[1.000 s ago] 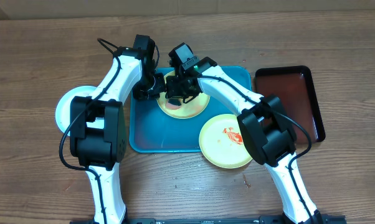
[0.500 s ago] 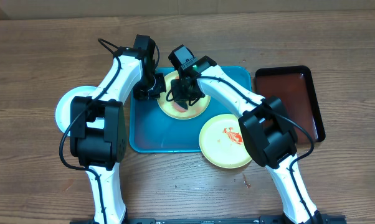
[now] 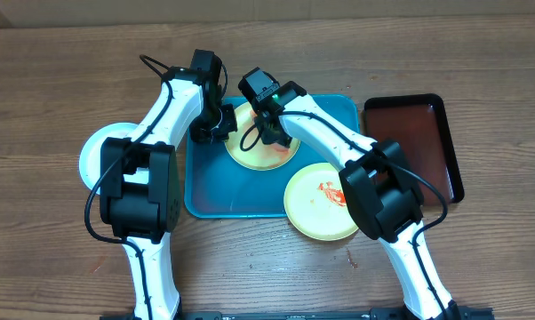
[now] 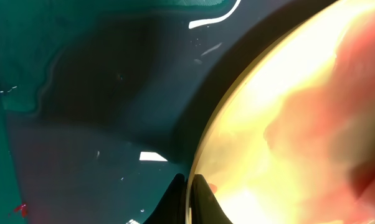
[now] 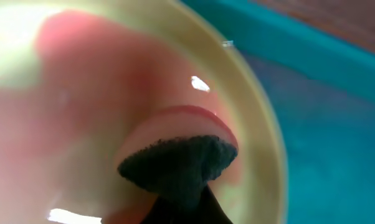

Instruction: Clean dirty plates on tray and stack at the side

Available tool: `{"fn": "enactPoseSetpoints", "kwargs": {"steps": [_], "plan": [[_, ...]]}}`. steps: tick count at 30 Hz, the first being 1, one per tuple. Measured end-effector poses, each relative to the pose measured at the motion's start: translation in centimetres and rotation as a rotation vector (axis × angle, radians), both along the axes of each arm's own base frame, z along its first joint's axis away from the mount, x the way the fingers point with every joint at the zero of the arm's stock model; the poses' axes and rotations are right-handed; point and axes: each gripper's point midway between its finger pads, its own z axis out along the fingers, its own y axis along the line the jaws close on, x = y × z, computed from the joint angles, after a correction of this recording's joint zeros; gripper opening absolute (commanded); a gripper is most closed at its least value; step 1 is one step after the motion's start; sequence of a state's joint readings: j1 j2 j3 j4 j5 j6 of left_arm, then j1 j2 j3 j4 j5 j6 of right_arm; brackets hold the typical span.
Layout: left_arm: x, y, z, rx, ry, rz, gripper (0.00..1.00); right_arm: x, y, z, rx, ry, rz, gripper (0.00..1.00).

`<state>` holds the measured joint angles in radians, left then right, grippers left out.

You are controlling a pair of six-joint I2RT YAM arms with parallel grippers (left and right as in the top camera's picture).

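Observation:
A pale yellow-green plate [image 3: 266, 153] with smeared red sauce lies on the turquoise tray [image 3: 214, 191]. My left gripper [image 3: 216, 129] is shut on that plate's left rim [image 4: 203, 155]. My right gripper [image 3: 269, 131] is shut on a dark cloth [image 5: 178, 163] pressed on the plate's surface [image 5: 88, 81]. A second yellow-green plate [image 3: 321, 203] with a red smear overhangs the tray's front right corner. A white plate [image 3: 94, 151] lies on the table at the left, partly hidden by the left arm.
A dark brown-red tray [image 3: 416, 142] stands on the wooden table at the right. Both arms cross over the turquoise tray's back half.
My right gripper with the cloth has moved from the plate's left-middle toward its right side, wiping across the sauce. The left gripper has kept hold of the rim.

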<state>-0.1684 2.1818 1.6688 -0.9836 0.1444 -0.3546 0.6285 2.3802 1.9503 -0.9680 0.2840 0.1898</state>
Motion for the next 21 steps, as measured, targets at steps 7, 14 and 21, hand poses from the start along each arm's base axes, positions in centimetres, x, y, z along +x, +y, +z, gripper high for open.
{"fn": "enactPoseSetpoints", "kwargs": {"steps": [7,14,21], "plan": [[0.0,-0.1,0.0,-0.001,-0.002,-0.001,0.04,1.5,-2.3,0.8,-0.132,-0.085,-0.01,0.04],[0.1,0.1,0.0,0.01,-0.004,0.0,0.04,3.3,-1.9,4.0,-0.13,-0.148,-0.039,0.04],[0.1,0.2,0.0,0.016,-0.005,0.001,0.04,3.9,0.2,9.8,0.069,-0.128,-0.078,0.04]]}}
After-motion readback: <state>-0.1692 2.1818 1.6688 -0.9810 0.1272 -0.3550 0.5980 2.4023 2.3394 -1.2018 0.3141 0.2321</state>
